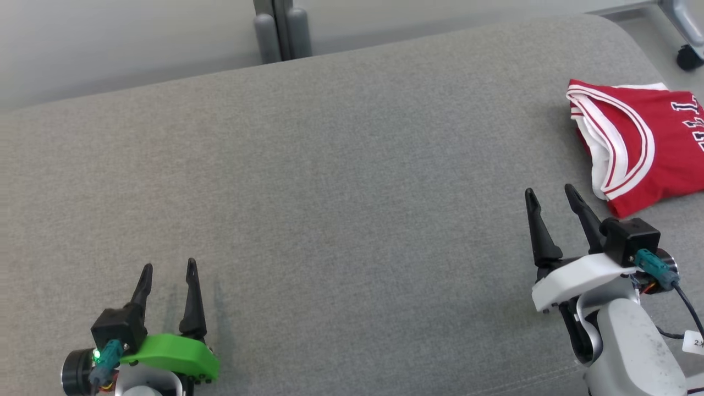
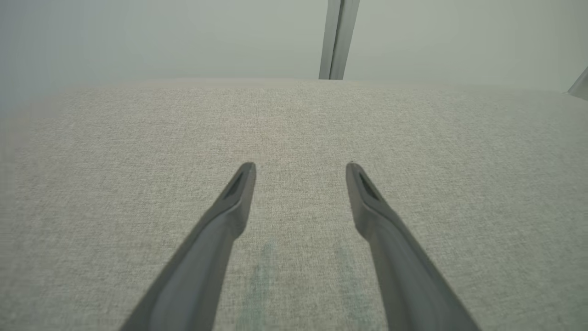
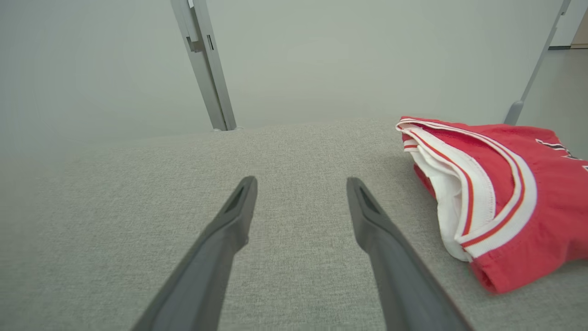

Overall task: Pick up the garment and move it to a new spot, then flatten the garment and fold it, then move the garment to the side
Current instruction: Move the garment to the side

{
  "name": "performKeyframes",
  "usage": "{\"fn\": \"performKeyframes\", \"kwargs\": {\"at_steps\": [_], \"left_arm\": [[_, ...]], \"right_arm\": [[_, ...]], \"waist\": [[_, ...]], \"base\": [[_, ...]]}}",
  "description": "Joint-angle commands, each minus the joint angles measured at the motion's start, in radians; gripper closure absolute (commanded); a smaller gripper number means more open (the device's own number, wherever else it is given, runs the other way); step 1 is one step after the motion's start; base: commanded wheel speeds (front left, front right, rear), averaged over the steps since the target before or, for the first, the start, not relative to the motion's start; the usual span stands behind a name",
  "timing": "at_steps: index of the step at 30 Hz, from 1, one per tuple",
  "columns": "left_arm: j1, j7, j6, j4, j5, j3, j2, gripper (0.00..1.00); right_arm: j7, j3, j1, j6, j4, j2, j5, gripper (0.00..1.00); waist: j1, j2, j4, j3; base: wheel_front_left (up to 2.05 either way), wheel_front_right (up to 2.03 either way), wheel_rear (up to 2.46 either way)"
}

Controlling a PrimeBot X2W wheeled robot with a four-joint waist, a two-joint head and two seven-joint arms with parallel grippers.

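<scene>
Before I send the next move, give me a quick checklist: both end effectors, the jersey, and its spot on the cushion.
1. Left end effector open and empty: ok.
2. Right end effector open and empty: ok.
3. Right end effector apart from the jersey: ok, its fingers sit just left of the jersey, not touching.
4. Jersey folded: ok, it lies in a compact fold with the striped trim showing.
5. Jersey at the right side of the cushion: ok.
6. Whole jersey on the cushion: cannot tell, its right part runs out of the head view.
</scene>
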Motion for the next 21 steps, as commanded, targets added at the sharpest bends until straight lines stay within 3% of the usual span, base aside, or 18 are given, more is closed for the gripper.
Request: {"fn": "performKeyframes", "kwargs": {"at_steps": [1, 21], "left_arm": [[0.022, 0.001, 0.004, 0.002, -0.009, -0.003, 0.0, 0.0], [0.134, 0.001, 0.034, -0.008, -0.068, -0.038, 0.001, 0.0]], "right_arm": [[-0.004, 0.004, 0.026, -0.002, -0.001, -0.004, 0.01, 0.0], [-0.004, 0.001, 0.182, -0.002, 0.01, -0.004, 0.035, 0.0]], "waist": [[0.0, 0.0, 0.049, -0.053], [0.0, 0.0, 0.163, -0.147]], "base": [[0.0, 0.0, 0.0], [0.0, 0.0, 0.0]]}}
